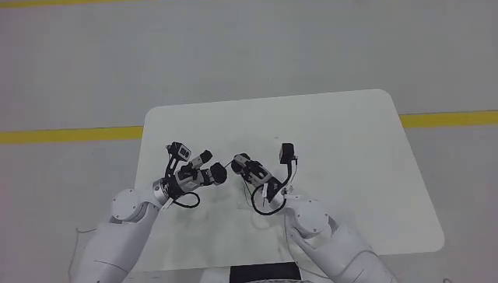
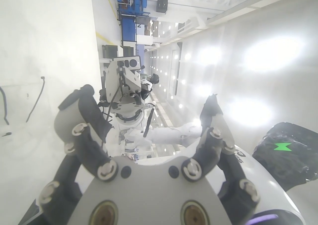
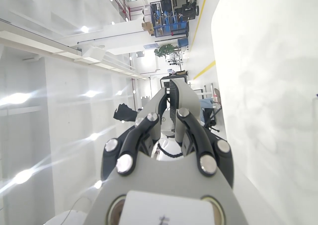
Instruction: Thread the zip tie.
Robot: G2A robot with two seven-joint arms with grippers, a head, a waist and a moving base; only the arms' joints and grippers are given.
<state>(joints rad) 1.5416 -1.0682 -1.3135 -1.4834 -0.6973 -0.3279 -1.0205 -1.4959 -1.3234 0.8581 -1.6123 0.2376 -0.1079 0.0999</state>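
White tabletop (image 1: 350, 127) with rounded corners carries the work, and both arms sit over its near half. Closest in, the left gripper (image 2: 148, 94) hangs with its fingers (image 2: 213, 112) spread wide and nothing between them. Facing it, just beyond its fingertips, is the right gripper (image 3: 172, 84), its two fingers pressed flat together. Whether anything thin is nipped between them I cannot tell. A short dark strip (image 2: 148, 123) shows straight ahead of the left gripper, close to the right one, but it is too unclear to call a tie or a part of the arm.

Flat on the table, off to one side of the left gripper, lies a thin black zip tie (image 2: 37, 98). It is nearly straight, with its small square head at the end farther from the left gripper. A curved black strip (image 2: 3, 104) lies near it, farther out from the left gripper.

The tie looks very light, springy and slick, and it lies so flat that fingers may skate over it. It is probably best pinched across its width close to the head. The other grip would go a little back from the tail tip, so the free end stays stiff enough to steer into the slot.

Well beyond the left gripper, past the table's far edge, a grey floor (image 1: 233, 50) runs out under a yellow line (image 1: 70, 134).
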